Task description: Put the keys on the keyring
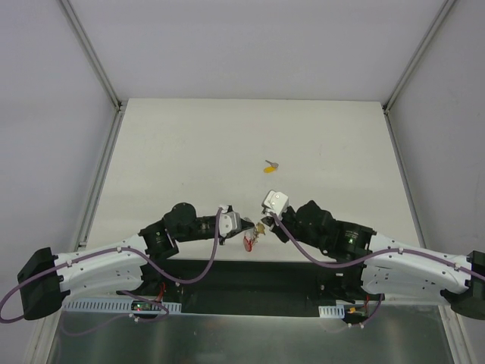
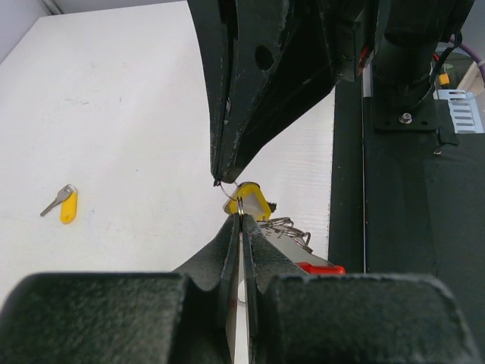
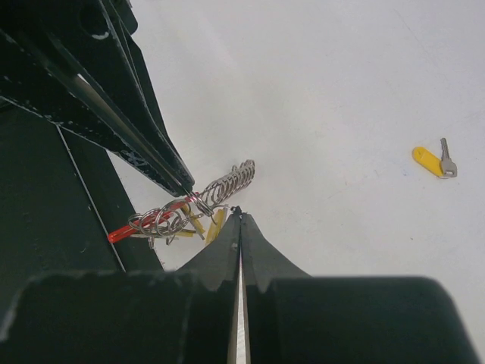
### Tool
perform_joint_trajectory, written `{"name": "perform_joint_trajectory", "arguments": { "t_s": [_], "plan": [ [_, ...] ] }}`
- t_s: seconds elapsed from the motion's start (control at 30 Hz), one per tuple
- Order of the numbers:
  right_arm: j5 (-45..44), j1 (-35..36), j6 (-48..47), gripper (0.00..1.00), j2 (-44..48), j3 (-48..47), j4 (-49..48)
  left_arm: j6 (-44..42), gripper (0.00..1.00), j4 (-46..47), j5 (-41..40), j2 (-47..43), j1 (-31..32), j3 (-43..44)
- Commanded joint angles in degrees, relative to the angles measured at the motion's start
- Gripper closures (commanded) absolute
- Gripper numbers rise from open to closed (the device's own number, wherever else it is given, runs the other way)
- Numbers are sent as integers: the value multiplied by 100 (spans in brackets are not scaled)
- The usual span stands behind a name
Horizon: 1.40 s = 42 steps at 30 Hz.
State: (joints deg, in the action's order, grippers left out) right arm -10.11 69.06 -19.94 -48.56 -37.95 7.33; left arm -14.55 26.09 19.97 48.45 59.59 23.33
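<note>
White desk (image 1: 189, 152), work at near edge, centre. Left hand (image 2: 239, 211) pressed together, pinching keyring (image 3: 220, 186) at its metal ring, likely to steady it for threading. Right hand (image 3: 237, 214) pressed together, tip at ring; grip on anything unclear. Keyring lies between hand tips. Loose key (image 1: 270, 167) farther off, slightly right, well apart.

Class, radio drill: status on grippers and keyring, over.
Left gripper shut on keyring, at its small ring. Right gripper shut on same ring. One key loose on table, apart. Nothing blocking.
</note>
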Motion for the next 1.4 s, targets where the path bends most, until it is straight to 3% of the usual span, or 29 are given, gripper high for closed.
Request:
{"name": "perform_joint_trajectory", "arguments": {
  "t_s": [0.0, 0.1, 0.63, 0.87, 1.37],
  "plan": [
    [-140, -103, -97, 99, 39, -326, 294, -48, 100, 81, 51, 86, 17, 206],
    [-35, -103, -246, 99, -13, -546, 461, -13, 100, 2, 51, 296, 8, 268],
    [185, -85, -343, 99, -629, -836, 339, 154, 63, -165, -362, 525, 8, 391],
    [229, -50, -326, 99, -664, -863, 304, 250, 63, -315, -555, 719, 9, 506],
    [396, 11, -308, 99, -603, -775, 163, 268, 65, -7, -81, 842, 17, 400]
  ]
}}
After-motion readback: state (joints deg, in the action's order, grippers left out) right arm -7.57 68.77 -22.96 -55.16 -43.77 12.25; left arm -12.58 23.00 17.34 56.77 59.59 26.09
